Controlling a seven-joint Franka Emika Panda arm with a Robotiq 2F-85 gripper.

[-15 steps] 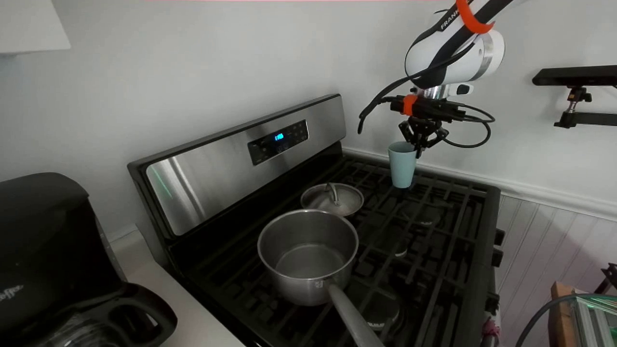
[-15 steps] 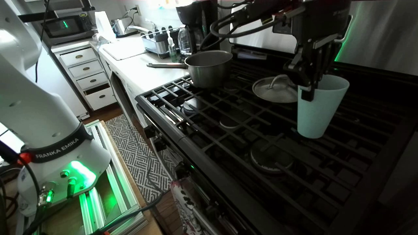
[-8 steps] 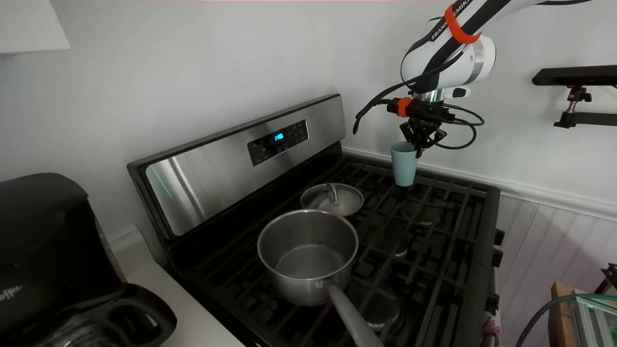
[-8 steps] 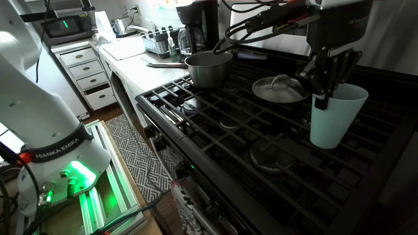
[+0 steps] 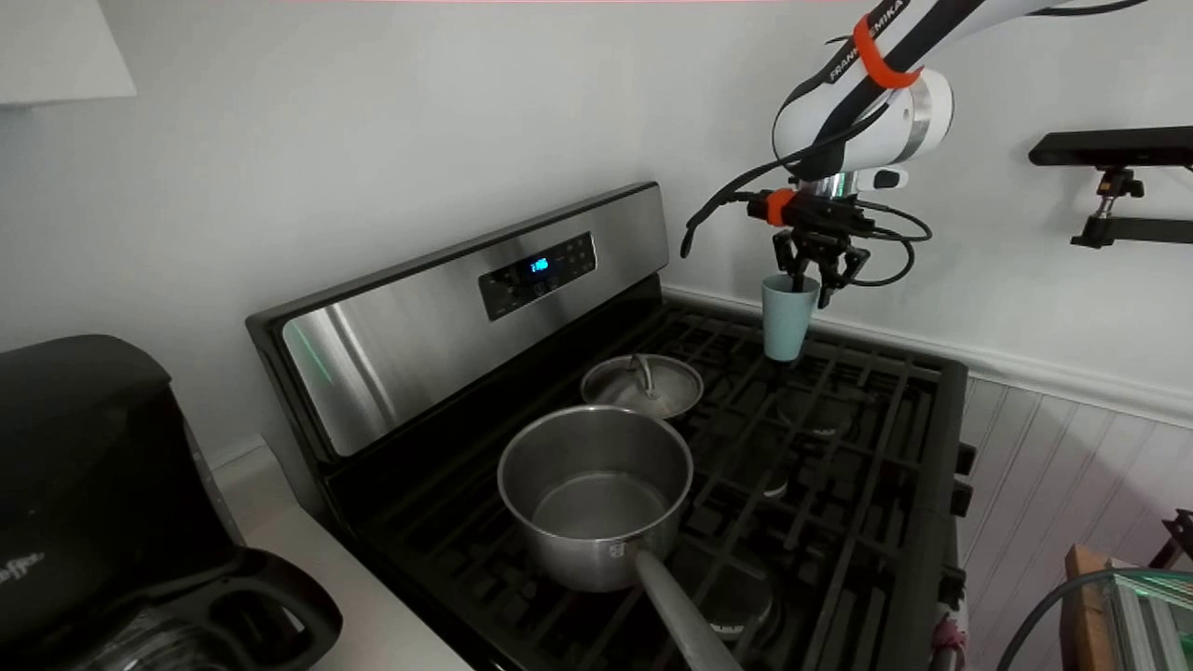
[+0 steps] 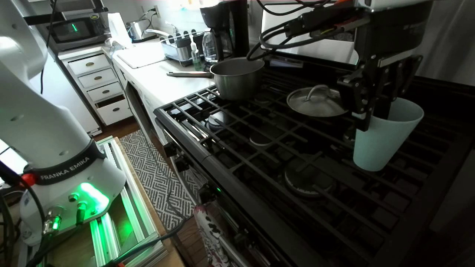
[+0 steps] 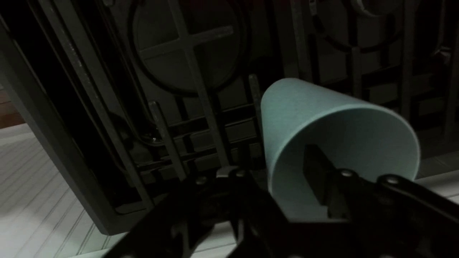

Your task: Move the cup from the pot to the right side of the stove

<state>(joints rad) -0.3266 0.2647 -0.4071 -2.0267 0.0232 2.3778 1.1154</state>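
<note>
Cup (image 7: 353,141) mouth-on, wrist view only

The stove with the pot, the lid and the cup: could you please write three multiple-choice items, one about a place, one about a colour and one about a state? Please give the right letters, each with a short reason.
1. Where is the lid?
A. Under the pot
B. Covering the pot
C. On the stove, apart from the pot

2. What colour is the cup?
A. Pale blue
B. Bright red
C. Black

3. How does the claw stand?
A. Shut on the pot
B. Open, at the cup
C. Shut on the lid

1 C: an exterior view shows a gap between lid and pot.
2 A: all three views show it pale blue.
3 B: its fingers stand apart, one inside the cup, one outside.
</note>
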